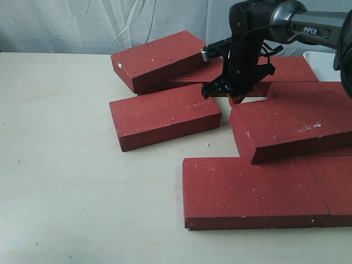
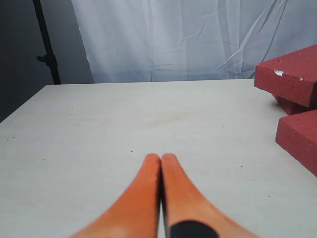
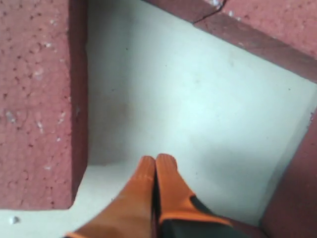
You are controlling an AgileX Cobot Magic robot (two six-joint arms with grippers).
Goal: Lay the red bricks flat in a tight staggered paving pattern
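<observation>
The right end effector (image 1: pixel 235 97) hangs low in a bare pocket of the table (image 1: pixel 66 165), hemmed in by the red bricks (image 1: pixel 264 192). Its orange fingers (image 3: pixel 143 178) are pressed together with nothing between them. One flat brick (image 1: pixel 165 115) lies just beside it, toward the left of the exterior view, its long axis running across the table on a slight slant. This arm looks much the nearer. The left end effector (image 2: pixel 161 158) is likewise closed and empty over open table, the bricks off to one side. A propped brick (image 1: pixel 159 58) behind and a tilted brick (image 1: pixel 291 126) leaning on the laid row crowd the pocket, so I reckon there's little room to swing.
</observation>
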